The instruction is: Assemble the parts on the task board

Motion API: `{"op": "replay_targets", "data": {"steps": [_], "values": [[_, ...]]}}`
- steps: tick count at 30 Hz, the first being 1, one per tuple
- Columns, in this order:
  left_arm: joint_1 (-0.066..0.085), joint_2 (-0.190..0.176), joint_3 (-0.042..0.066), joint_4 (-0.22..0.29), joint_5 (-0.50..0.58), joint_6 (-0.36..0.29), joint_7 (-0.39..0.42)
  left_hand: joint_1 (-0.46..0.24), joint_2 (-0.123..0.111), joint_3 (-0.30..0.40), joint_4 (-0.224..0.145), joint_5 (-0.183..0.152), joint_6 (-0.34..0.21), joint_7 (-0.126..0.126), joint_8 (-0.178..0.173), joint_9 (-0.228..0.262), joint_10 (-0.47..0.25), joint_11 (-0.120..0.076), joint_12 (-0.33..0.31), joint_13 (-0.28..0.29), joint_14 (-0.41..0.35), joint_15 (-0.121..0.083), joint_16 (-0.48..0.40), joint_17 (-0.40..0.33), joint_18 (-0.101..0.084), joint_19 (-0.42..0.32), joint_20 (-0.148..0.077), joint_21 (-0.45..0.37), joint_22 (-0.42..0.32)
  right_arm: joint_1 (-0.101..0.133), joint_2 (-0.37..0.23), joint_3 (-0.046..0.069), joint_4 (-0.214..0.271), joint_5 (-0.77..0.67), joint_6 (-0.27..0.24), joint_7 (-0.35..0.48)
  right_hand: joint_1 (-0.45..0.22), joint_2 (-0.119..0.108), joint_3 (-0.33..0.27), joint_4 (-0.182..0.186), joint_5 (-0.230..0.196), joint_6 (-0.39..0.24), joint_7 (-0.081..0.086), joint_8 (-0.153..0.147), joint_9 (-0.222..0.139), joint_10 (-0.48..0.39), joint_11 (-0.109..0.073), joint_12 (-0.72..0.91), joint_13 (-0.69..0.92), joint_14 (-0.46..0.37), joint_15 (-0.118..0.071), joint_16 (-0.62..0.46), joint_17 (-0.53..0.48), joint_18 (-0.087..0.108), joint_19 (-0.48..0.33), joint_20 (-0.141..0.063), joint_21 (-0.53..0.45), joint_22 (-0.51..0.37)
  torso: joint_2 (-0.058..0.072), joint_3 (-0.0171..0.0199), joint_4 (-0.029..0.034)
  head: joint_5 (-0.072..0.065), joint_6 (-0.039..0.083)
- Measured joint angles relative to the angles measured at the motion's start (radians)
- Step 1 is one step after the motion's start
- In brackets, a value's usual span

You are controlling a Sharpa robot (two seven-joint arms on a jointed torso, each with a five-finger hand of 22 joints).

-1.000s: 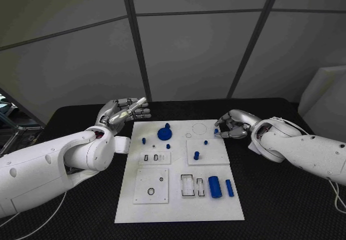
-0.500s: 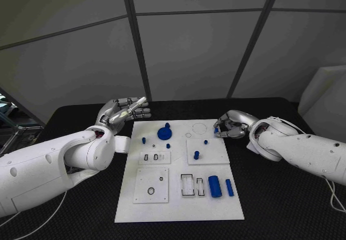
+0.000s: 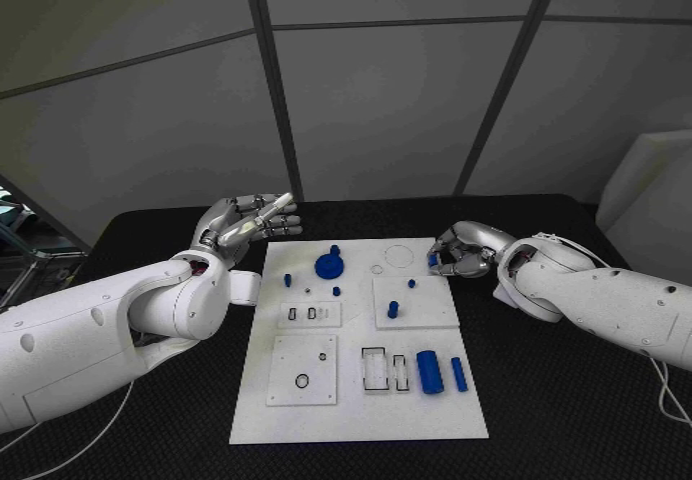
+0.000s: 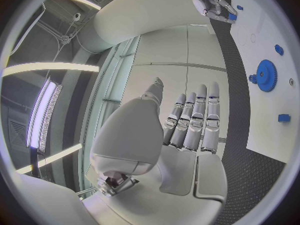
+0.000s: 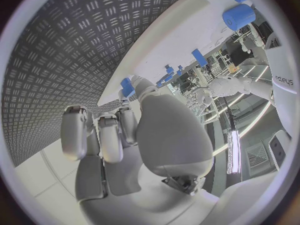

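Observation:
The white task board (image 3: pixel 361 405) lies in the middle of the table. On it are a blue gear (image 3: pixel 330 266), a thick blue cylinder (image 3: pixel 430 373), a thin blue rod (image 3: pixel 459 375) and several small blue pegs, two of them (image 3: pixel 392 311) on a square plate. My right hand (image 3: pixel 462 250) hovers at the board's far right edge with its fingers curled, and pinches a small blue part (image 3: pixel 431 260), which the right wrist view has at the thumb tip (image 5: pixel 127 87). My left hand (image 3: pixel 248 222) is raised off the board's far left corner, fingers (image 4: pixel 197 112) straight and apart, holding nothing.
Flat white plates with slots and holes sit on the board (image 5: pixel 187 30), among them one with a ring-shaped hole (image 3: pixel 303 370) at the near left. Black table (image 3: pixel 562 400) surrounds the board. Grey wall panels stand behind it.
My right hand has stayed at the board's far right edge with the small blue part in it. The left hand has not moved.

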State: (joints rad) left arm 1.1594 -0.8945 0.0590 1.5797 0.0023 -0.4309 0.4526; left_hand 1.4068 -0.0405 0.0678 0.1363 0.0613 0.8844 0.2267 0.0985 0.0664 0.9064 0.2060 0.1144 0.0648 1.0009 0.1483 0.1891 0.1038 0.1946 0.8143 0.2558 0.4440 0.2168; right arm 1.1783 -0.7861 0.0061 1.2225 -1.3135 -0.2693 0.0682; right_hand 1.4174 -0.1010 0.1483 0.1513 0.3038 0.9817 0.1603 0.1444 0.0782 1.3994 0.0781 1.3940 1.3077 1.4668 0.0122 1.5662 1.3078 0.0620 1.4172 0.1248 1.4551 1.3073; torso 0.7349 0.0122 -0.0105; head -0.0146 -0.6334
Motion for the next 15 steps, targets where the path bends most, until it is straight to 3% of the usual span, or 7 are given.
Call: {"op": "replay_targets", "data": {"steps": [5, 8, 10, 15], "values": [[0.0, 0.0, 0.0, 0.0, 0.0, 0.0, 0.0, 0.0, 0.0, 0.0, 0.0, 0.0, 0.0, 0.0, 0.0, 0.0, 0.0, 0.0, 0.0, 0.0, 0.0, 0.0, 0.0, 0.0, 0.0, 0.0, 0.0, 0.0, 0.0, 0.0, 0.0, 0.0, 0.002, -0.001, -0.003, 0.0, 0.004, 0.02, 0.009, -0.009, 0.0, 0.034, -0.014, 0.018, 0.006, 0.008, -0.008, 0.0, 0.0, 0.002, -0.009, 0.0, 0.0, 0.0, 0.003, -0.007, 0.0, 0.0, 0.0, 0.0002, 0.0, -0.001, 0.0], [0.0, -0.001, 0.0, 0.0, 0.0, 0.0, 0.0, 0.0, 0.0, 0.0, 0.0, 0.0, 0.0, 0.0, 0.0, 0.0, 0.0, 0.0, 0.0, 0.0, 0.0, 0.0, 0.0, 0.0, 0.0, 0.0, 0.0, 0.0, 0.0, 0.0, -0.001, 0.0, 0.008, -0.002, -0.015, -0.001, 0.02, 0.036, 0.023, -0.023, -0.036, 0.061, -0.024, 0.029, 0.008, 0.021, -0.021, 0.015, 0.0, 0.001, -0.02, 0.0, 0.0, 0.0, 0.011, -0.018, 0.008, 0.0, 0.0, 0.0003, 0.0001, -0.001, 0.0], [0.0, -0.001, 0.0, 0.0, 0.0, 0.0, 0.0, 0.0, 0.0, 0.0, 0.0, 0.0, 0.0, 0.0, 0.0, 0.0, 0.0, 0.0, 0.0, 0.0, 0.0, 0.0, 0.0, 0.0, 0.0, 0.0, 0.0, 0.0, 0.0, -0.001, -0.003, 0.0, 0.016, -0.002, -0.034, -0.001, 0.026, 0.042, 0.036, -0.03, -0.066, 0.07, -0.032, 0.036, 0.01, 0.028, -0.028, 0.018, 0.0, -0.002, -0.023, 0.0, 0.0, 0.0, 0.014, -0.022, 0.008, 0.0, 0.0, 0.0007, 0.0, -0.001, 0.0], [0.0, -0.001, 0.0, 0.0, 0.0, 0.0, 0.0, 0.0, 0.0, 0.003, -0.003, 0.0, 0.0, 0.0, 0.0, 0.0, 0.0, 0.0, 0.0, 0.0, 0.0, 0.0, 0.0, 0.0, 0.0, 0.0, 0.0, 0.0, 0.0, -0.001, -0.009, 0.0, 0.037, 0.002, -0.089, -0.005, 0.04, 0.056, 0.058, -0.046, -0.075, 0.069, -0.034, 0.042, 0.014, 0.032, -0.032, 0.022, 0.0, -0.002, -0.03, 0.0, 0.0, 0.0, 0.02, -0.027, 0.012, 0.0, -0.001, 0.0012, 0.0, 0.0, 0.0]]}}
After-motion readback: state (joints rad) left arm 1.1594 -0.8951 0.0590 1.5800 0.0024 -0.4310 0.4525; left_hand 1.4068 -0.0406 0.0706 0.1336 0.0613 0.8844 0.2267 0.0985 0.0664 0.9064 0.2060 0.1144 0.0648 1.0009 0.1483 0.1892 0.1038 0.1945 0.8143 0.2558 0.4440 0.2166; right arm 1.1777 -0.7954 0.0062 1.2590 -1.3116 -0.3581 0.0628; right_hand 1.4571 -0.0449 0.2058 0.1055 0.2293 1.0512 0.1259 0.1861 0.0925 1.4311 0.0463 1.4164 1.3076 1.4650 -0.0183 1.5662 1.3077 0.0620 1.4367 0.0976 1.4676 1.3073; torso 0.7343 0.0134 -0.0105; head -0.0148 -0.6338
